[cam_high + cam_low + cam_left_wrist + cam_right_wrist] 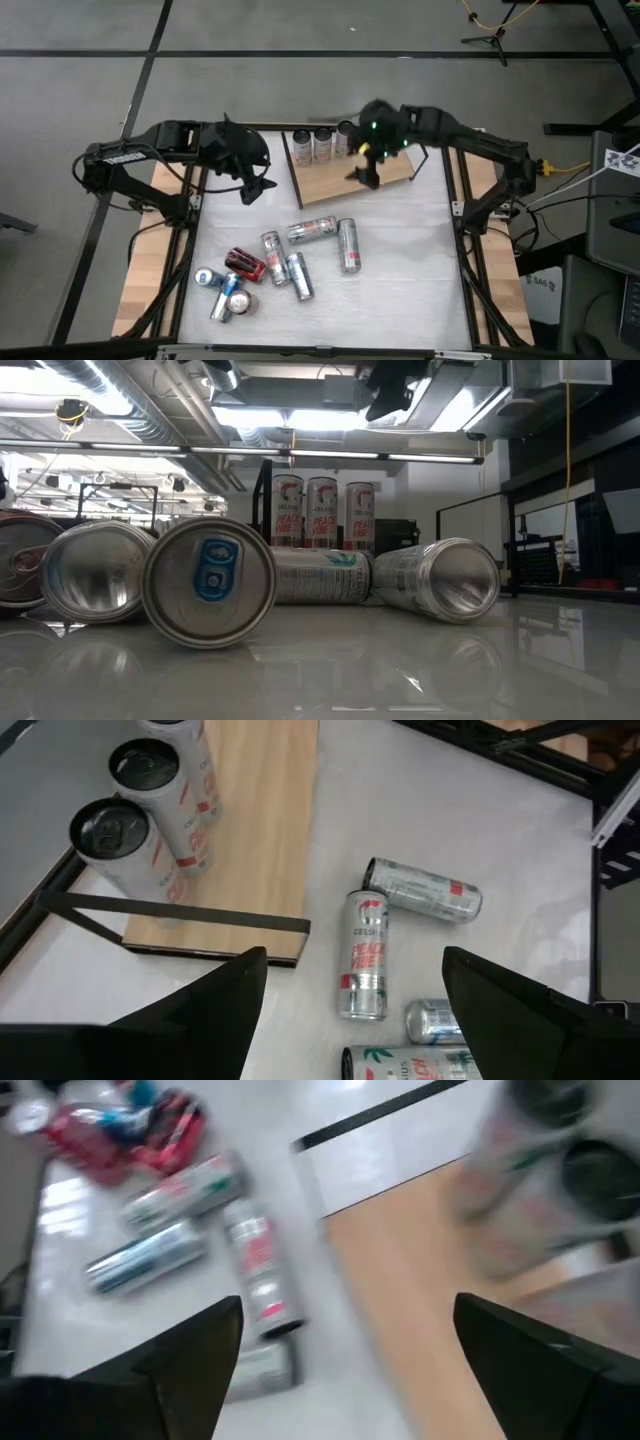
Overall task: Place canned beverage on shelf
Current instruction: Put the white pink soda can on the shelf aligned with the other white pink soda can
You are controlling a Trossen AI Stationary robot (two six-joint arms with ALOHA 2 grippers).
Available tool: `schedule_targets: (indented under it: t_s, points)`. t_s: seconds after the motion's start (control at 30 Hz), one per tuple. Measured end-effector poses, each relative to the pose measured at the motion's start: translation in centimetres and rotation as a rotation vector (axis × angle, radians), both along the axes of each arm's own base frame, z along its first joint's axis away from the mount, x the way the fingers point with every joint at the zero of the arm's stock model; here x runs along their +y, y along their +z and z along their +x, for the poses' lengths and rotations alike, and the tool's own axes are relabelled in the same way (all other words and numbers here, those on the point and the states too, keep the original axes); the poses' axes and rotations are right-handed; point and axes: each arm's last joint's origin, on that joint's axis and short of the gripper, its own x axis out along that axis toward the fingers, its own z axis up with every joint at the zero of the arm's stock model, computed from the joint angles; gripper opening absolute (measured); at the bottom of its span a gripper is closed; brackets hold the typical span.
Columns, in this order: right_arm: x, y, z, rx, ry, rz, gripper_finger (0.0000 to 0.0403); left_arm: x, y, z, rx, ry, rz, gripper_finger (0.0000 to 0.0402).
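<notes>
The shelf [345,178], a light wooden board with a thin black wire frame, lies at the table's far side. Three upright cans [322,144] stand in a row on its far left part and also show in the low view [321,512]. Several more cans [300,252] lie on their sides on the white table nearer the front. My right gripper [366,172] hangs open above the board [420,1280], right of the standing cans, holding nothing [345,1370]. My left gripper [256,186] is open and raised left of the shelf, with nothing between its fingers [345,1020].
A red can [245,265] and blue-topped cans [210,278] lie in the near-left cluster. Two silver cans [362,955] lie just off the shelf's near edge. Black frame rails [463,230] and wooden strips run along both table sides. The board's right half [395,170] is bare.
</notes>
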Motion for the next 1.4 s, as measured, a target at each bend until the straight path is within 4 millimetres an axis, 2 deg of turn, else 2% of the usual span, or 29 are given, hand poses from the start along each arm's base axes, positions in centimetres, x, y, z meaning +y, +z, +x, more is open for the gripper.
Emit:
schedule_targets:
  t_s: [0.17,0.33,0.47,0.7,0.87,1.0,1.17,1.4]
  points:
    - [4.2,-1.1,0.2,0.102,0.038,0.084,0.0356,-0.4,0.0,0.0,0.0,-0.017,0.0,0.0295]
    - [7.4,-1.6,0.3,0.15,0.001,0.112,0.0356,-0.8,0.0,0.0,0.001,-0.037,0.001,0.0295]
    - [9.4,-1.9,0.4,0.171,-0.026,0.112,0.0356,-1.1,0.0,0.1,0.002,-0.05,0.0,0.0295]
    - [12.2,-3.3,1.0,0.238,-0.244,0.118,0.0356,-1.6,0.0,0.1,0.003,-0.075,0.0,0.0295]
    - [14.4,-4.3,1.1,0.278,-0.326,0.127,0.0356,-1.9,0.0,0.0,0.007,-0.086,0.0,0.0295]
    - [15.3,-4.7,1.0,0.271,-0.485,0.121,0.0356,-2.1,-0.1,0.0,0.009,-0.097,0.0,0.0295]
    - [15.5,-5.9,1.1,0.299,-0.68,0.111,0.0356,-2.4,-0.1,0.0,0.009,-0.109,0.001,0.0295]
    - [15.3,-11.0,2.0,0.281,-0.867,0.188,0.0356,-2.7,-0.1,0.0,0.009,-0.123,0.003,0.0295]
